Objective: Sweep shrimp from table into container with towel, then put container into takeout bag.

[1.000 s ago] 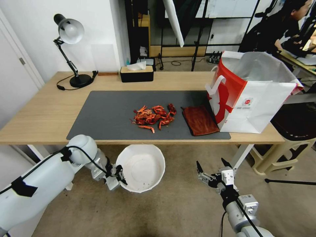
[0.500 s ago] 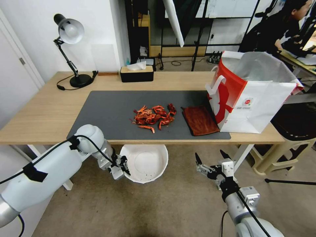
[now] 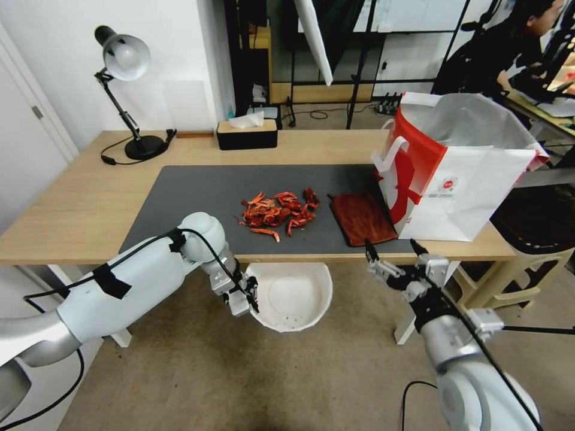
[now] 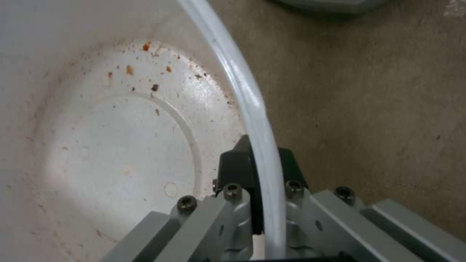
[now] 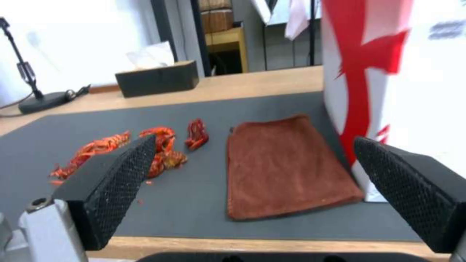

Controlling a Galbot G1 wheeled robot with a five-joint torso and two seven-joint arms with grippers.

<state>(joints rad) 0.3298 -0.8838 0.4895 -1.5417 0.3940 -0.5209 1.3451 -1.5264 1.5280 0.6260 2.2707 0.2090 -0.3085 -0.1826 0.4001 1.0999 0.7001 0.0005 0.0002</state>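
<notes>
The shrimp [image 3: 278, 212] lie in a red-orange pile on the dark mat of the table [image 3: 78, 203]; they appear too in the right wrist view [image 5: 145, 147]. Beside them on the right lies the red-brown towel [image 3: 361, 217], flat [image 5: 284, 165]. The white container [image 3: 293, 294] hangs below the table's front edge, my left gripper [image 3: 248, 297] shut on its rim [image 4: 255, 120]. My right gripper [image 3: 392, 256] is open at the table's front edge, just before the towel, its fingers [image 5: 114, 182] spread wide. The takeout bag [image 3: 458, 170] stands open at the right.
A black tissue box [image 3: 247, 134] and a desk lamp [image 3: 123, 90] stand at the back of the table. A beige stool [image 3: 527, 263] sits on the floor to the right of the table. Small red crumbs [image 4: 145, 47] speckle the container's inside.
My left gripper has carried the container up and to the right, closer under the table's edge. My right gripper has risen from about table-top level to the table's front edge near the towel.
</notes>
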